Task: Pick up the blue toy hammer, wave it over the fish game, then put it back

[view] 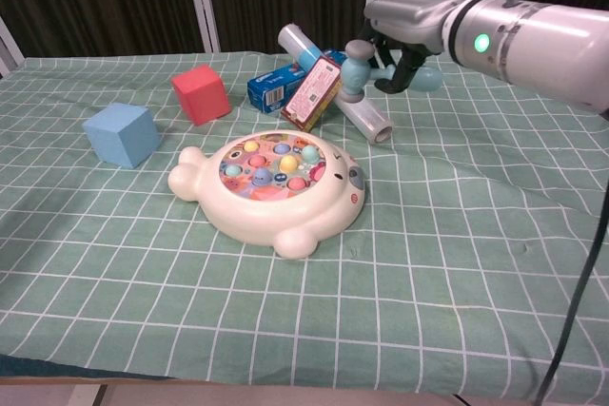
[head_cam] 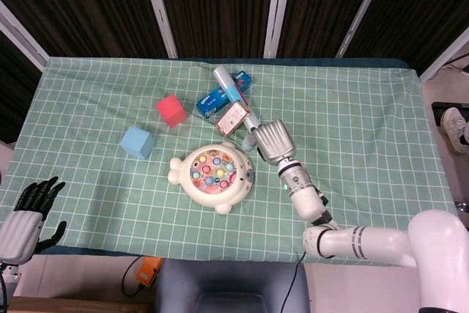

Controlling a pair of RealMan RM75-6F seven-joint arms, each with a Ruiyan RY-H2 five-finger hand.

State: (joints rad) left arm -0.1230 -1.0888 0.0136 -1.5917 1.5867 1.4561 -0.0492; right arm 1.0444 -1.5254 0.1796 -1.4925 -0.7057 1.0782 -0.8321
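Up above the green checked tablecloth [view: 457, 263], the right hand [view: 419, 9] has its fingers wrapped tight around the handle of the small blue toy hammer [view: 376, 71], holding it in the air past the far right side of the round white fish game [view: 271, 183]. Right under the hammer lie a clear plastic tube [view: 333, 85] and a little red box [view: 312, 92], so coming down carelessly could bump them or leave the hammer on top of them. Raised well above the table's near left edge, the left hand [head_cam: 26, 214] holds nothing, fingers apart.
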